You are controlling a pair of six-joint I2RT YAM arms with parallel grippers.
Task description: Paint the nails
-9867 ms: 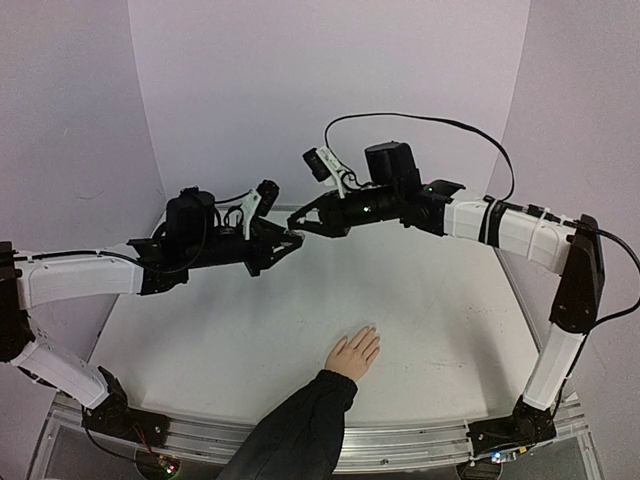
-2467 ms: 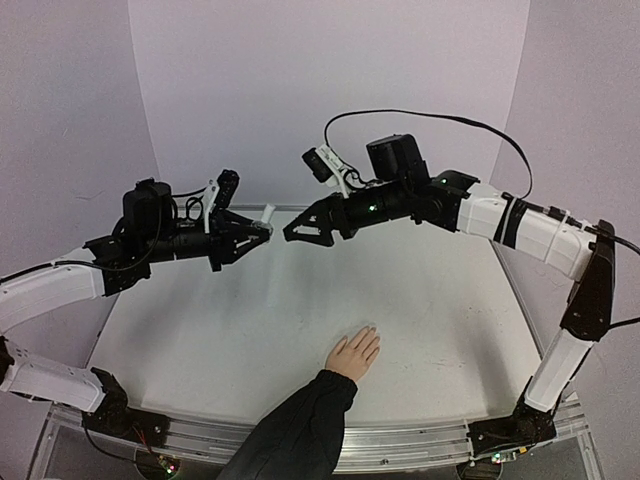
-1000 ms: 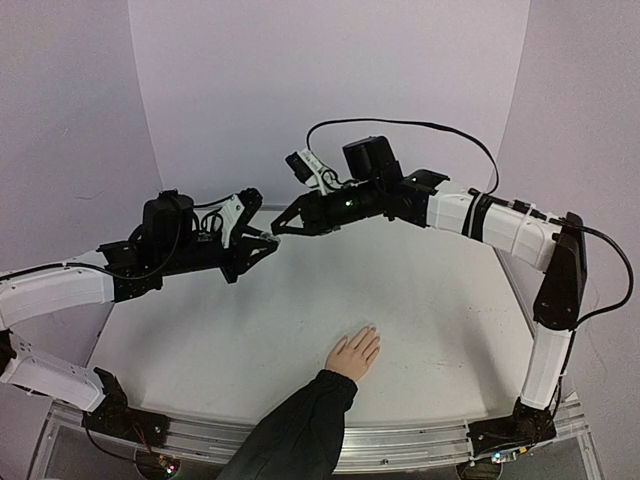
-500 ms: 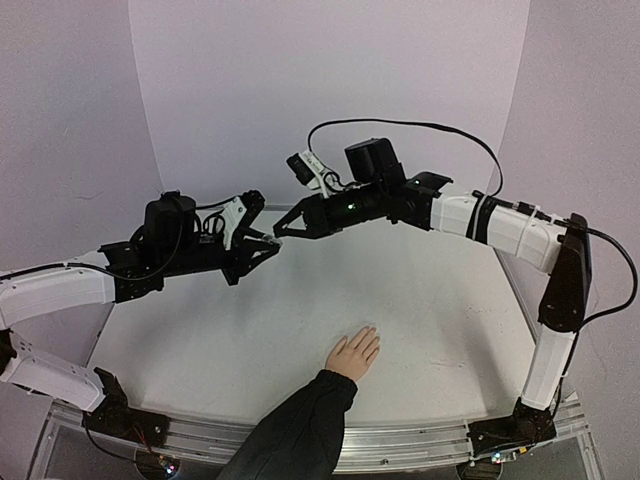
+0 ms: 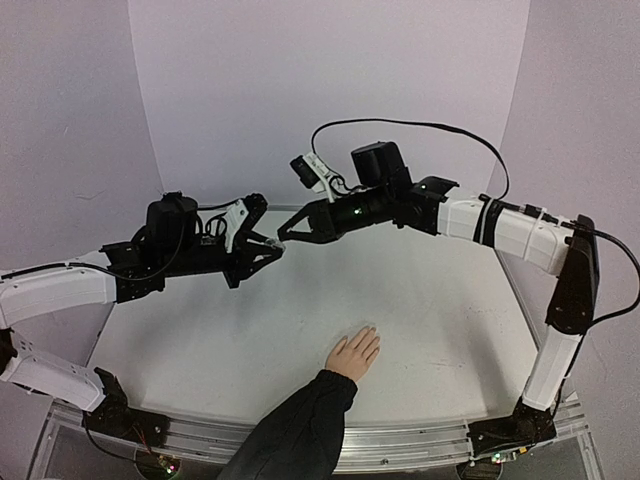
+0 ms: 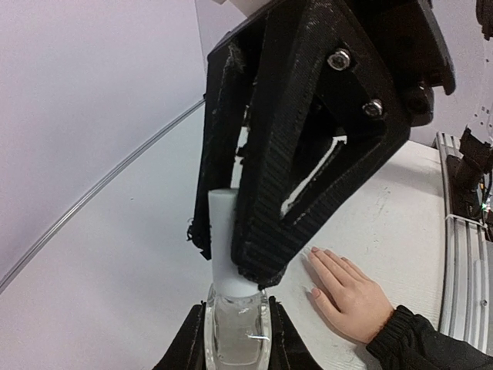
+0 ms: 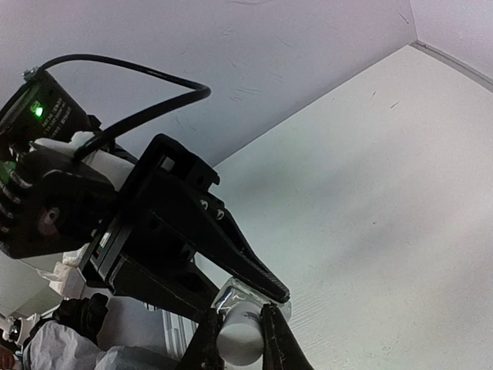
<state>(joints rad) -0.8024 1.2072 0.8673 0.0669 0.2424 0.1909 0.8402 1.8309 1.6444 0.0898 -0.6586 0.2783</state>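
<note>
The left gripper (image 6: 235, 343) is clamping the small clear bottle (image 6: 235, 324) by its body, jaws narrow and pressed against its sides. The right gripper (image 7: 239, 339) is closing its black ribbed fingers (image 6: 266, 223) on the white cylindrical cap (image 6: 221, 227) of that bottle, and both fingers are touching the cap.

A few seconds earlier the right gripper was hanging apart from the bottle. It has since moved in and taken hold of the cap. Judgement: the cap-removal step is beginning, and no painting is under way yet.

The nails (image 6: 314, 250) are lying well apart from the bottle, below it and toward the arm bases. They belong to the light-skinned human hand (image 5: 354, 354), which is resting flat on the white table (image 5: 440, 300). Its dark sleeve (image 5: 295, 430) is trailing away from the bottle. The hand is remaining where it was.

A black cable (image 5: 420, 124) is looping above the right arm, behind the bottle. Nothing is standing between the bottle and the hand. Judgement: twisting the cap may turn the bottle within the left jaws.
</note>
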